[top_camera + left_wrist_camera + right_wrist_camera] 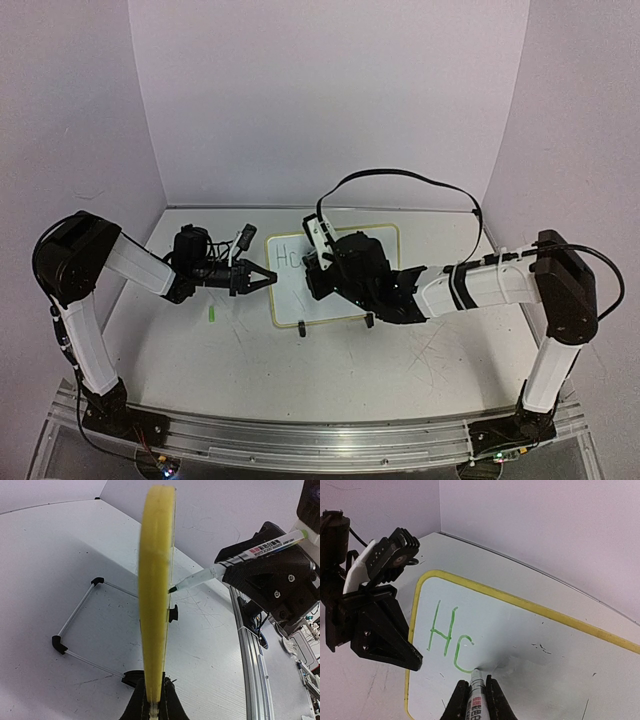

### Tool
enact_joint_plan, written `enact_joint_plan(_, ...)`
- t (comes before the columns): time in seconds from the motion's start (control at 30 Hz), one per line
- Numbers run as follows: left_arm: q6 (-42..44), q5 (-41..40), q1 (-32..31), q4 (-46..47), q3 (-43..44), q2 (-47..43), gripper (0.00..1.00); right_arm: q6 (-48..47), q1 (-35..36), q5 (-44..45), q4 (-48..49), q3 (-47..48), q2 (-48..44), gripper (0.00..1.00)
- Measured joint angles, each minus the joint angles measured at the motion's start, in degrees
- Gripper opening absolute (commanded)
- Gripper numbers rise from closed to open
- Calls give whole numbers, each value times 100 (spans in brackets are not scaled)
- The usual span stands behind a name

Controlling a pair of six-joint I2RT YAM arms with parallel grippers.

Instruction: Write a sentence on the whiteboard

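The whiteboard (292, 296) stands tilted on its black clip feet at the table's middle. It shows edge-on as a yellow rim in the left wrist view (156, 580) and face-on in the right wrist view (535, 635). My left gripper (266, 277) is shut on the board's left edge (154, 700). My right gripper (318, 268) is shut on a white marker (476, 692), whose tip touches the board. Of the sentence (447, 637), only a green "H" and a part-drawn second letter show. The marker also shows in the left wrist view (250, 552).
A small green marker cap (212, 315) lies on the table left of the board. A wire stand (75, 625) with black corners sits behind the board. White walls enclose the back and sides. A metal rail (320, 435) runs along the near edge.
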Motion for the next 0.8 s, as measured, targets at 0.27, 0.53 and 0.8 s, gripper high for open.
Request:
enact_joint_plan(0.27,2,2,0,1,-2,0,0,-7,-14,8,24,98,12,0)
enact_joint_plan(0.53,0,-3,0,0,-2,0,0,-7,-17,0,65,232,98,0)
enact_joint_plan(0.8,0,-4,0,-2,-2,0,0,-9,-17,-46,81,348,166,0)
